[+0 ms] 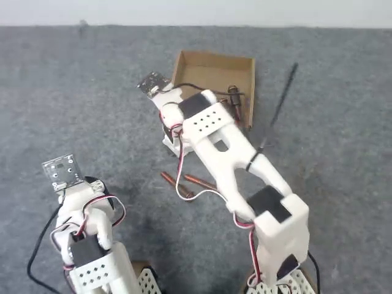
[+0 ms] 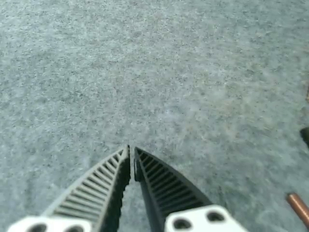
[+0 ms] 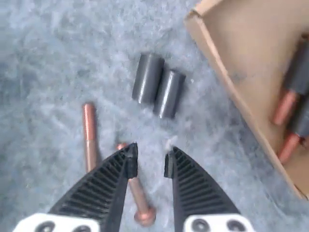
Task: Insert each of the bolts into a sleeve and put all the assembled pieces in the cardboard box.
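Two copper-coloured bolts [image 3: 89,135] lie loose on the table [image 3: 43,58], near two dark sleeves [image 3: 147,79] that touch side by side just outside the cardboard box [image 3: 217,53]. The bolts look stiff, light and apt to roll, so pinch mid-shank. The right claw [image 3: 150,157] hovers above them, narrowly parted and empty. The left claw [image 2: 131,154] is closed on nothing.

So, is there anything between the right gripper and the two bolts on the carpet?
Nothing visible. The right gripper hangs open just over the bolts; one of them lies partly under a finger. The sleeves lie farther on, toward the box, not in the path.
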Motion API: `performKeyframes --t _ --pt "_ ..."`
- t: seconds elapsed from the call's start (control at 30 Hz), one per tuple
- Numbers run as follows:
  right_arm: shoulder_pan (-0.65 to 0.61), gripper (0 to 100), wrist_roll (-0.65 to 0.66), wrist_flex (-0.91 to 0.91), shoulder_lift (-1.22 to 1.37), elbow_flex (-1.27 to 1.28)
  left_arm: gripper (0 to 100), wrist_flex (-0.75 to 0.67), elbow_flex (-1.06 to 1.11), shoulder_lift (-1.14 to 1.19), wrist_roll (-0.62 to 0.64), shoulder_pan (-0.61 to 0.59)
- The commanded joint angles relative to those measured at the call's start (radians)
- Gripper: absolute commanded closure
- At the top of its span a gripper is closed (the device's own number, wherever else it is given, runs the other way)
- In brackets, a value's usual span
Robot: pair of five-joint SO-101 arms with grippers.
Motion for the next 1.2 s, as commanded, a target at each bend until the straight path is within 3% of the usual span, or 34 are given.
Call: performKeyframes --t 0.0,0.37,0.5,1.17 --pt "-0.010 91.3 -0.003 -0.051 0.005 -0.005 99 0.002 -0.010 -0.018 -0.011 -0.008" --pt "-0.007 91.3 0.005 -0.183 0.093 -0.003 99 0.002 -0.010 -0.018 -0.011 -0.008" --pt "0.016 91.3 0.063 -0.223 0.133 -0.003 99 0.002 -0.010 -0.018 -0.011 -0.008" --pt "0.018 90.2 0.072 -0.275 0.231 -0.006 99 0.002 -0.010 -0.018 -0.011 -0.008"
